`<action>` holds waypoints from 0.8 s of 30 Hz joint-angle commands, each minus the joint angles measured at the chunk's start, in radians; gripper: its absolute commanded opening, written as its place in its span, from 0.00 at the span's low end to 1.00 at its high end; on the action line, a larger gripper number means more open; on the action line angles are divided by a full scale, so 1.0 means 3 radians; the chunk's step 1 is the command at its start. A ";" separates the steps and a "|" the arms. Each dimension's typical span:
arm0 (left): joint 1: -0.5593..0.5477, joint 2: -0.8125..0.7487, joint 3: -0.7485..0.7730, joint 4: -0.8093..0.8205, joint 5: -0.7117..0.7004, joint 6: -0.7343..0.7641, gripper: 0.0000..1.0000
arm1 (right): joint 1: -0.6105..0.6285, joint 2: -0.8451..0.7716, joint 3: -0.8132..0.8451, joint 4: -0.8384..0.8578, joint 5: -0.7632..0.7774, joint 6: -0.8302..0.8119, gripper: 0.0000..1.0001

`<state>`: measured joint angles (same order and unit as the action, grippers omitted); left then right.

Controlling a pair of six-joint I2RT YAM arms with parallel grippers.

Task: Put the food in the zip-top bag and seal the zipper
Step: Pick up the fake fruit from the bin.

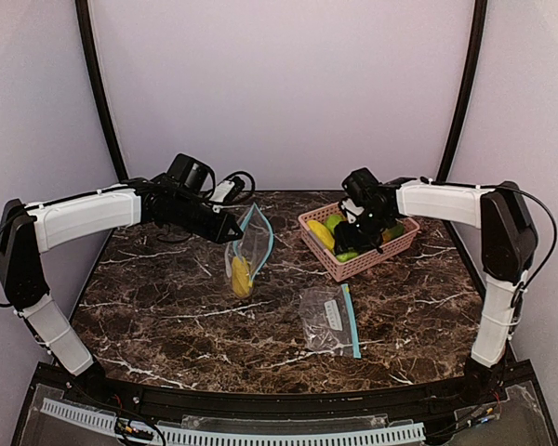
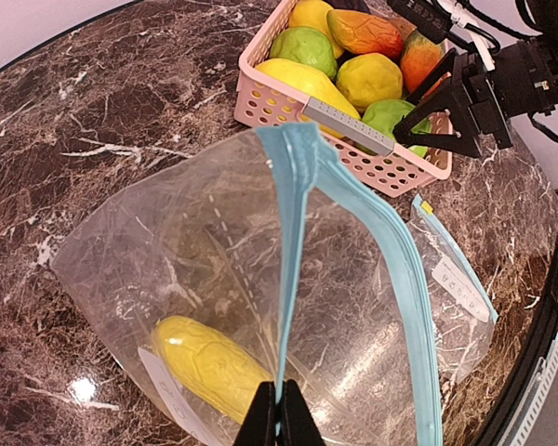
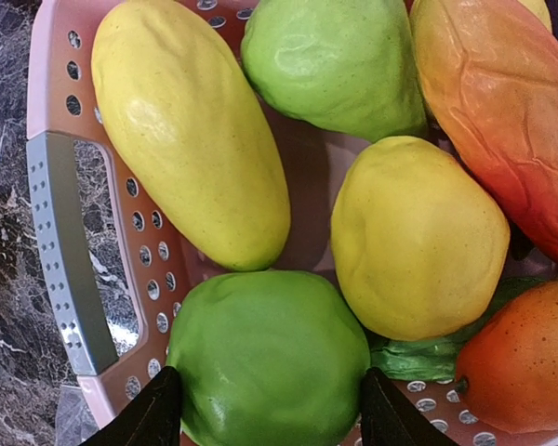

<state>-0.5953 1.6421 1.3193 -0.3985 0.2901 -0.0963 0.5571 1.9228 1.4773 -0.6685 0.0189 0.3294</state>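
Observation:
My left gripper [image 1: 234, 228] [image 2: 280, 409] is shut on the blue zipper edge of a clear zip-top bag [image 1: 248, 243] [image 2: 214, 242] and holds it upright with its mouth open. A yellow toy fruit [image 1: 241, 274] [image 2: 209, 367] lies inside the bag. My right gripper [image 1: 358, 243] [image 3: 270, 372] is open, down in the pink basket [image 1: 353, 267] [image 3: 51, 232], with a finger on each side of a green fruit [image 3: 270, 362] [image 2: 386, 116]. Around that fruit lie a long yellow fruit [image 3: 186, 130], a round yellow one [image 3: 418, 237], another green one [image 3: 330, 60] and orange-red pieces [image 3: 502, 111].
A second clear zip-top bag [image 1: 327, 319] [image 2: 451, 288] with a blue zipper lies flat on the marble table [image 1: 167, 297], in front of the basket. The basket stands at the back right, near the table's far edge and the wall.

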 commanded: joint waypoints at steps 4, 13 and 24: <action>0.0011 -0.0054 0.0030 -0.0084 -0.0025 0.0050 0.01 | -0.0029 -0.0478 -0.0071 0.0015 0.0295 0.0085 0.52; 0.0011 -0.0053 0.0035 -0.0083 -0.0006 0.0042 0.01 | 0.0030 -0.0714 -0.0082 -0.0010 0.0280 0.0035 0.59; 0.0011 -0.0059 0.0035 -0.0088 -0.0011 0.0049 0.01 | 0.0030 -0.0068 0.0000 -0.0044 0.0032 0.0083 0.69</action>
<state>-0.5953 1.6421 1.3193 -0.3988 0.2878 -0.0963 0.5583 1.8606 1.4609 -0.6800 0.0471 0.3508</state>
